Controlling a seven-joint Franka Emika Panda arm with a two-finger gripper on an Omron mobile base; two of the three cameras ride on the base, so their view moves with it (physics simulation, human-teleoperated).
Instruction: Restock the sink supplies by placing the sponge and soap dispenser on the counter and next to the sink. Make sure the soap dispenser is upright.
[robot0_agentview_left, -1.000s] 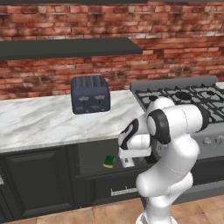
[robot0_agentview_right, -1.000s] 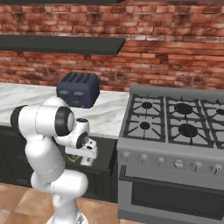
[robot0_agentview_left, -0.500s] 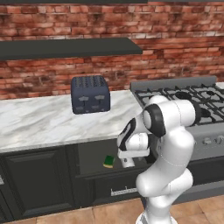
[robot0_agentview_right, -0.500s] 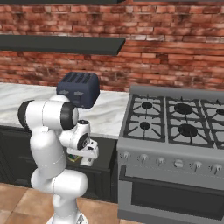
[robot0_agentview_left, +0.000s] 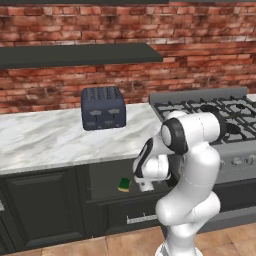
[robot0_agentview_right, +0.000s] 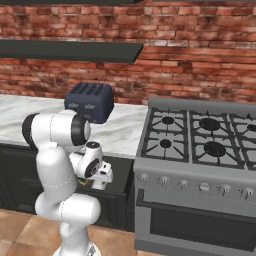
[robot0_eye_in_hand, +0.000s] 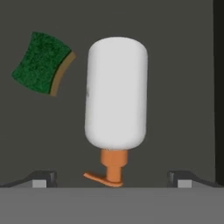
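A: Soap dispenser (robot0_eye_in_hand: 116, 94) lies flat on the floor of an open dark drawer (robot0_agentview_left: 107, 175) below the counter (robot0_agentview_left: 60, 137), body toward 12 o'clock in the hand view, orange pump at 6. Sponge (robot0_eye_in_hand: 41, 62) sits apart from it at 10 o'clock, green face up.

B: Gripper (robot0_eye_in_hand: 112, 178)?

A: Jaws spread wide, nothing between them, tips flanking the pump end and not touching it.

B: Risks?

A: 2, as I judge it. Closing now would catch the thin pump neck rather than the body; the bottle could pivot or slip out. It also lies on its side, so a careless release on the counter could leave it toppled, not upright. Sink isn't visible from this spot.
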